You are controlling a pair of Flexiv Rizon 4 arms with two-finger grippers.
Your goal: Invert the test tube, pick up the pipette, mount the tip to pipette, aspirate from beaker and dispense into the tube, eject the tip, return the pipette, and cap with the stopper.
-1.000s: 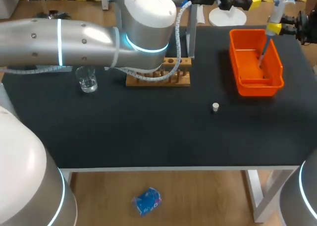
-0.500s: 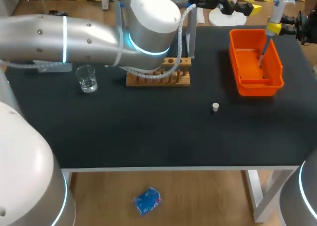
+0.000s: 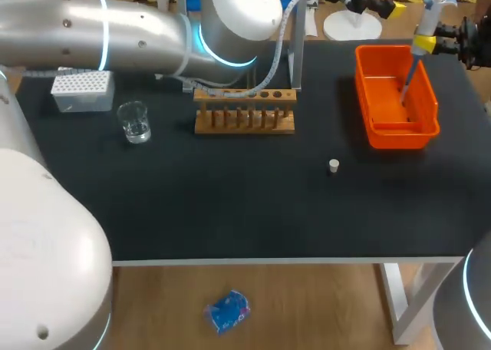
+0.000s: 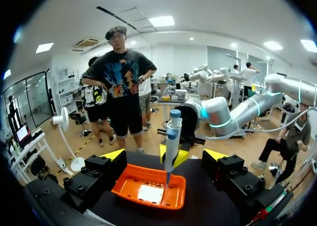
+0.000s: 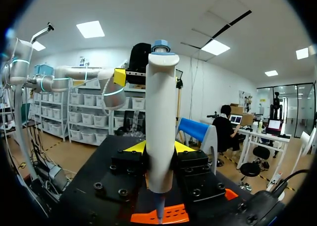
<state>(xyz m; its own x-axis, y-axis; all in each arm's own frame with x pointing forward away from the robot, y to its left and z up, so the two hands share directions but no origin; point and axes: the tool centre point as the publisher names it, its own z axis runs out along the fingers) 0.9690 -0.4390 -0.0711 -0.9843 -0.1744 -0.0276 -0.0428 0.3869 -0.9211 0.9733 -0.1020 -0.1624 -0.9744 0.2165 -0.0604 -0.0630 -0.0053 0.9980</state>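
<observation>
The right hand [image 3: 426, 41] sits at the upper right of the head view, its yellow tips closed on the pipette [image 3: 426, 21], gripping the body partway down. The pipette stands nearly upright, and its thin lower end hangs over the inside of the orange bin [image 3: 374, 127], which lies on the right side of the black surface [image 3: 230, 204]. The left arm [image 3: 115, 31] comes in from the upper left and runs across the top. Its left hand [image 3: 381, 3] is raised past the surface's far edge, just left of the pipette and apart from it. The wooden rack [image 3: 244, 120] stands in the upper middle, the glass beaker [image 3: 136, 123] to its left, and the white tip box [image 3: 80, 90] in the upper left. The small white stopper [image 3: 334, 165] lies alone right of centre.

In the left wrist view the left hand [image 4: 165, 155] is spread wide with nothing between its fingers. The pipette [image 4: 171, 141] is straight ahead, upright, its point over the orange bin [image 4: 124, 189] beyond the fingers.

In the right wrist view the right hand [image 5: 159, 146] clamps the pipette [image 5: 161, 107] from both sides. The pipette rises out ahead of the fingers, and a strip of the orange bin [image 5: 173, 215] shows under its point. The left hand [image 5: 130, 70] is just beside the pipette's head.
</observation>
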